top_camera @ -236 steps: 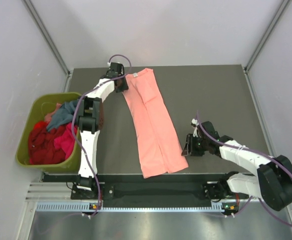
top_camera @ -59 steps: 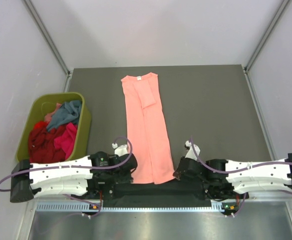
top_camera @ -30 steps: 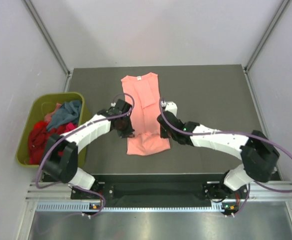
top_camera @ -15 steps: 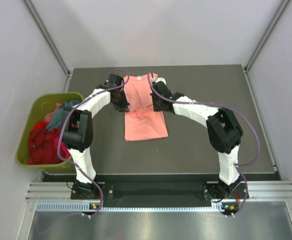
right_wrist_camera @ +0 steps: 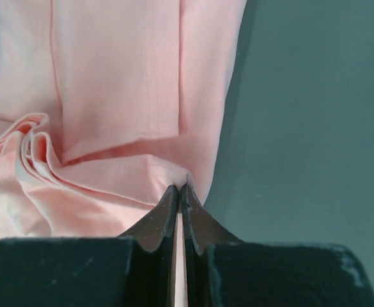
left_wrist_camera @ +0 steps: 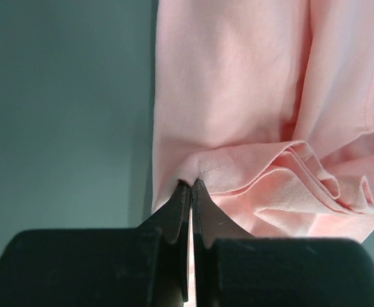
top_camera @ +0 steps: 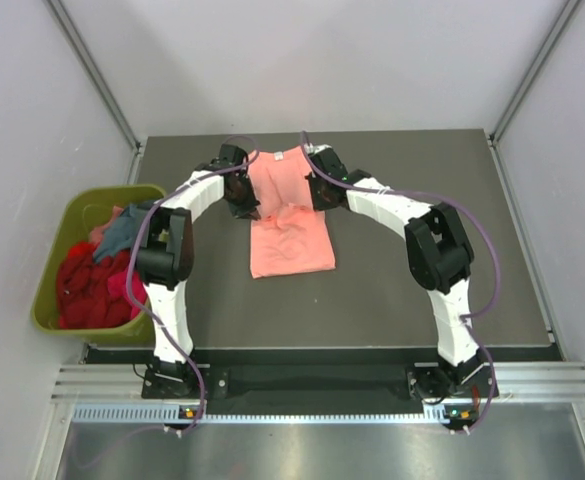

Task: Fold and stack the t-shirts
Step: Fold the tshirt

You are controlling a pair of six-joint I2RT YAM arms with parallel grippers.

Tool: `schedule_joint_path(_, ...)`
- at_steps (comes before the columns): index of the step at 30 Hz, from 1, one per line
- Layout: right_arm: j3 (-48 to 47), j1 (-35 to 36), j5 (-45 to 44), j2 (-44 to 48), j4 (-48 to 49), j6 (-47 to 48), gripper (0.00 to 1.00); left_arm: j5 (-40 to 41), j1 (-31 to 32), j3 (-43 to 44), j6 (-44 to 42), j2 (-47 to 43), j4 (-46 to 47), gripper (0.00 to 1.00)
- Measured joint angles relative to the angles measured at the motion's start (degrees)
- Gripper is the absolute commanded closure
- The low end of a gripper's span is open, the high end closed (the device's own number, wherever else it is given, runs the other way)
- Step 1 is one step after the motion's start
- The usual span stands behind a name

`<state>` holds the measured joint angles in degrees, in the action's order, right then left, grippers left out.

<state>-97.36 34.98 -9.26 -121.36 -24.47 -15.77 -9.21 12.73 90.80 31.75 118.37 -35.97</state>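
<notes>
The salmon-pink t-shirt (top_camera: pixel 290 228) lies on the dark table, a long strip doubled over on itself, its collar end (top_camera: pixel 282 160) at the back. My left gripper (top_camera: pixel 244 200) pinches the bottom hem's left corner, and the right gripper (top_camera: pixel 322 195) pinches the right corner. Both hold that hem above the shirt's upper half. In the left wrist view the left gripper (left_wrist_camera: pixel 191 184) is shut on a bunched hem fold of the pink shirt (left_wrist_camera: pixel 238 96). The right gripper (right_wrist_camera: pixel 179 188) likewise is shut on a hem fold of the shirt (right_wrist_camera: pixel 110 77). More t-shirts, red (top_camera: pixel 82 290), magenta (top_camera: pixel 132 285) and teal (top_camera: pixel 122 232), fill the bin.
An olive-green plastic bin (top_camera: pixel 167 215) stands off the table's left edge, beside the left arm. Dark table surface (top_camera: pixel 422 230) stretches to the right of the shirt and in front of it. Grey walls close in the back and sides.
Both grippers have carried the shirt's bottom hem from the near edge toward the collar, doubling the long strip over. In the last half second they moved a little further back.
</notes>
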Motion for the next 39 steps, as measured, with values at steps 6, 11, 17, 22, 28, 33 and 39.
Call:
schedule_joint_path(6, -3.34, -0.94, 1.79, -2.60, -0.61, 1.84, 1.00, 0.02, -0.68, 1.90, 0.13, 1.84, -0.02, 1.00)
schedule_joint_path(11, -6.64, -1.07, 2.29, -4.92, -1.11, 2.82, 1.00, -0.02, -1.95, 2.16, 1.09, 2.69, -0.02, 0.99)
schedule_joint_path(17, -9.73, -1.57, 2.78, -6.10, -2.89, 3.34, 0.93, -1.53, -2.34, 4.72, -0.37, 3.28, -0.02, 0.72)
schedule_joint_path(22, -11.82, -2.51, 2.29, -6.05, -2.91, 3.65, 0.80, -0.09, -2.32, 6.12, -3.63, 1.05, -0.02, 0.64)
schedule_joint_path(28, -5.05, -3.10, 2.47, -1.14, -3.89, 1.92, 0.71, 0.96, -2.45, -0.26, -6.91, -8.81, -0.48, 0.66)
schedule_joint_path(33, 11.74, -3.17, 9.35, 10.84, -3.13, 0.22, 0.68, -2.78, -2.43, -12.70, -7.85, -18.64, -0.79, 0.66)
schedule_joint_path(39, 27.41, -3.17, 17.40, 21.46, 0.00, -0.96, 0.67, -9.29, -1.99, -26.99, -7.63, -24.20, 0.61, 0.62)
